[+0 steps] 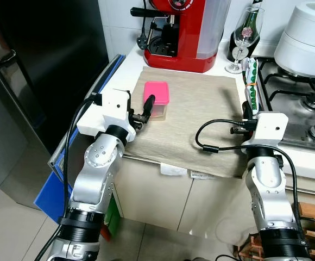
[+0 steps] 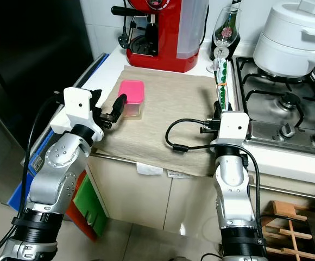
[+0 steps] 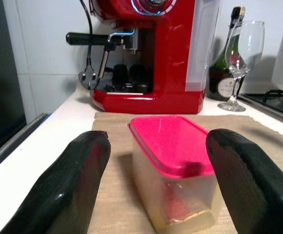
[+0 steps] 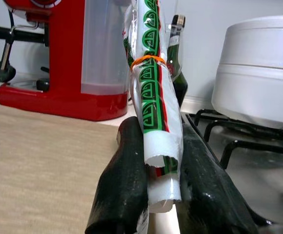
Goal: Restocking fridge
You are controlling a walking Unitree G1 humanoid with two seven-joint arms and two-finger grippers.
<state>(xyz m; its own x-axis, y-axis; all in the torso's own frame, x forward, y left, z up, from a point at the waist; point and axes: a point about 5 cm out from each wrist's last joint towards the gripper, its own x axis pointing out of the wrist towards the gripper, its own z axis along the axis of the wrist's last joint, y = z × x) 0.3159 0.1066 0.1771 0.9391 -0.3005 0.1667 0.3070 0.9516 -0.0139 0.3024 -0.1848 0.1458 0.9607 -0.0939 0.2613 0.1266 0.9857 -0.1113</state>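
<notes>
My left gripper is spread wide, the finger on the left of its wrist view clear of the pink-lidded box, and I cannot tell if the other one touches it. The box stands on the beige cloth, at about 11 o'clock from the cloth's middle. My right gripper is clenched on the packet, a rolled green and white bag with an orange rubber band, upright at the cloth's 3 o'clock edge beside the stove. At 12 o'clock stands the red coffee machine, with a wine glass and a dark bottle to its right. A white pot sits on the stove. The dark fridge is at 9 o'clock.
</notes>
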